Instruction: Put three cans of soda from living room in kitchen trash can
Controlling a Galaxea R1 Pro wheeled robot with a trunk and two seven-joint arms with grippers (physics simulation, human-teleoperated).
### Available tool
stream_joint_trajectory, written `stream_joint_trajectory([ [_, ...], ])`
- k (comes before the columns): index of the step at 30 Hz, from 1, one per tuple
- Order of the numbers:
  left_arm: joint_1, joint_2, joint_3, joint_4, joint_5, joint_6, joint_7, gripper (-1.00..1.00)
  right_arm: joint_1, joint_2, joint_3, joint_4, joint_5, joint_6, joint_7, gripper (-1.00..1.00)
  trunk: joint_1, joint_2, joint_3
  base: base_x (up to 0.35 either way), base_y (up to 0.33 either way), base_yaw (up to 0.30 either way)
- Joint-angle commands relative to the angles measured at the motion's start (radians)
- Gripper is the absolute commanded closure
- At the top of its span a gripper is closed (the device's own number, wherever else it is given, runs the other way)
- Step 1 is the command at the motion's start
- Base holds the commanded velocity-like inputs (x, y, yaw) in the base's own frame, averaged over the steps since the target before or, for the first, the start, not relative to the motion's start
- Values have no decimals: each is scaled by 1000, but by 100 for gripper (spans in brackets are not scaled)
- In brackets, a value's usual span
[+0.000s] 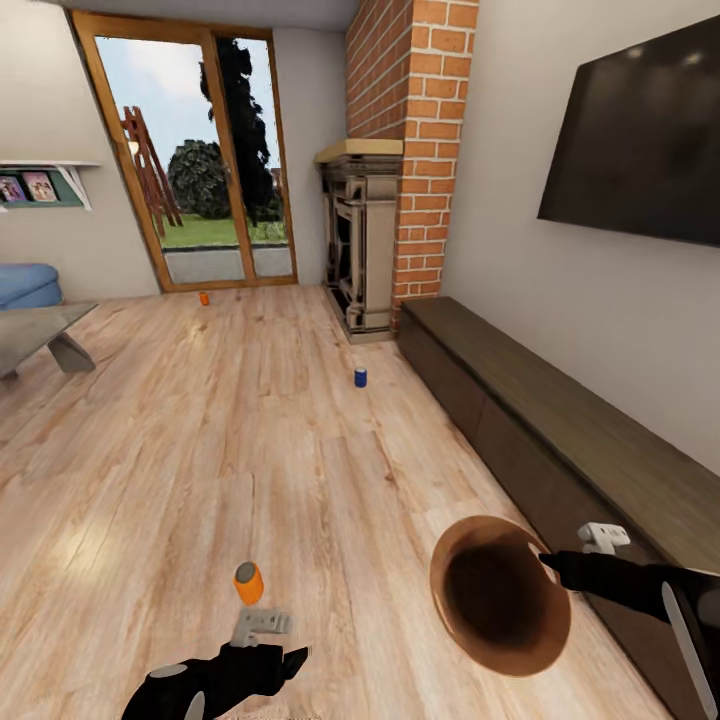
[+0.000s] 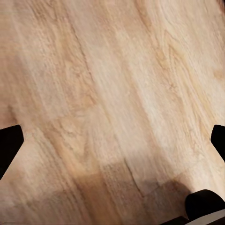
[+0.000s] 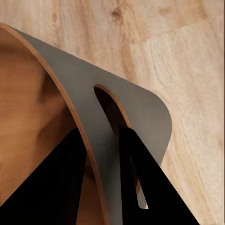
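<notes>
My right gripper (image 1: 548, 566) is shut on the rim of the tash can (image 1: 500, 595), a copper-brown bin held off the floor and tipped so its dark inside faces me. In the right wrist view the two black fingers (image 3: 61, 187) pinch the tash can's wall (image 3: 93, 93). One orange can of soda (image 1: 248, 582) stands on the plank floor just beyond my left gripper (image 1: 285, 665), which is open with only floor between its fingertips (image 2: 9, 140). A blue can (image 1: 360, 377) stands mid-floor near the fireplace. Another orange can (image 1: 204, 298) sits far off by the glass door.
A long dark low cabinet (image 1: 560, 420) runs along the right wall under a wall TV (image 1: 640, 140). The brick chimney with its fireplace (image 1: 365, 240) stands ahead. A grey low table (image 1: 40, 335) and the blue sofa (image 1: 25, 285) are at the left.
</notes>
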Motion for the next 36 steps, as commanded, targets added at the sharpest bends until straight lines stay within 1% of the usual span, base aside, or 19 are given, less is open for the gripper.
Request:
stream_joint_trajectory([
  [1, 0, 0, 0, 0, 0, 0, 0, -100, 0, 0, -7, 0, -25, 14, 2, 100, 0, 0, 0, 0, 0, 273],
  [6, 0, 0, 0, 0, 0, 0, 1, -100, 0, 0, -17, -1, -24, 25, 2, 100, 0, 0, 0, 0, 0, 273],
  [36, 0, 0, -1, 10, 0, 0, 1, -100, 0, 0, -18, -1, -24, 26, 3, 100, 0, 0, 0, 0, 0, 273],
])
